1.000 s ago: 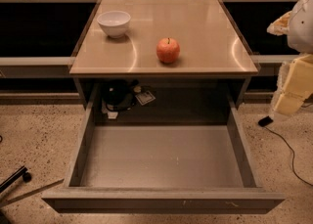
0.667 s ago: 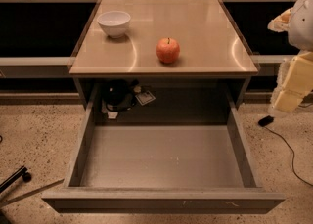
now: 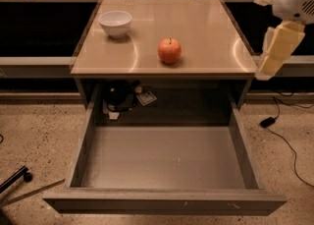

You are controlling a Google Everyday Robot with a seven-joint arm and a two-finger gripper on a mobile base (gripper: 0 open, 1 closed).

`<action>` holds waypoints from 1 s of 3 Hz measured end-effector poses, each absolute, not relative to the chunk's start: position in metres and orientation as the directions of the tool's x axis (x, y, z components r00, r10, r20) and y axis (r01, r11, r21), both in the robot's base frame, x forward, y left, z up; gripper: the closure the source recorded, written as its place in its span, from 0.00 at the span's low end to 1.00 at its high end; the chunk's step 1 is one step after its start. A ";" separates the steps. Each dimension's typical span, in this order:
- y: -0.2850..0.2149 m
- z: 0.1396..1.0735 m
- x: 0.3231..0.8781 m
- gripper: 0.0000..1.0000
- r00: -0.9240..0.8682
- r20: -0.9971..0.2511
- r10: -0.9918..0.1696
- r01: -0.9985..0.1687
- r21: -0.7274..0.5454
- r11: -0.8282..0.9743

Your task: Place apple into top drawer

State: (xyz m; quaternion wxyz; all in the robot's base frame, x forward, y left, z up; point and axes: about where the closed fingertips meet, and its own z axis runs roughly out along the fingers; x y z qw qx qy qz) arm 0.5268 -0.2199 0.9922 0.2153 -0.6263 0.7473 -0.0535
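Note:
The red-orange apple (image 3: 169, 50) sits upright on the tan tabletop (image 3: 206, 27), a little right of the middle and near the front edge. Below it the grey top drawer (image 3: 162, 157) is pulled fully out, its flat floor bare. My gripper (image 3: 267, 69) hangs at the right edge of the view, beside the tabletop's right front corner, pointing down. It is well to the right of the apple and touches nothing.
A white bowl (image 3: 115, 23) stands at the tabletop's back left. A dark object and papers (image 3: 122, 98) lie under the table behind the drawer. A black cable (image 3: 282, 130) runs on the floor at the right. Dark counters flank the table.
My gripper has moved back and a little to the left, closer to the tabletop's right edge. The apple, bowl and drawer have not moved.

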 end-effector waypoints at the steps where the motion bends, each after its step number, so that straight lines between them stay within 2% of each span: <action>1: -0.201 0.977 0.581 0.00 -0.048 -0.314 -0.948 -0.943 -0.300 0.147; 2: -0.166 0.966 0.635 0.00 0.028 -0.416 -0.909 -0.954 -0.282 0.100; 3: -0.166 0.966 0.635 0.00 0.028 -0.416 -0.909 -0.954 -0.282 0.100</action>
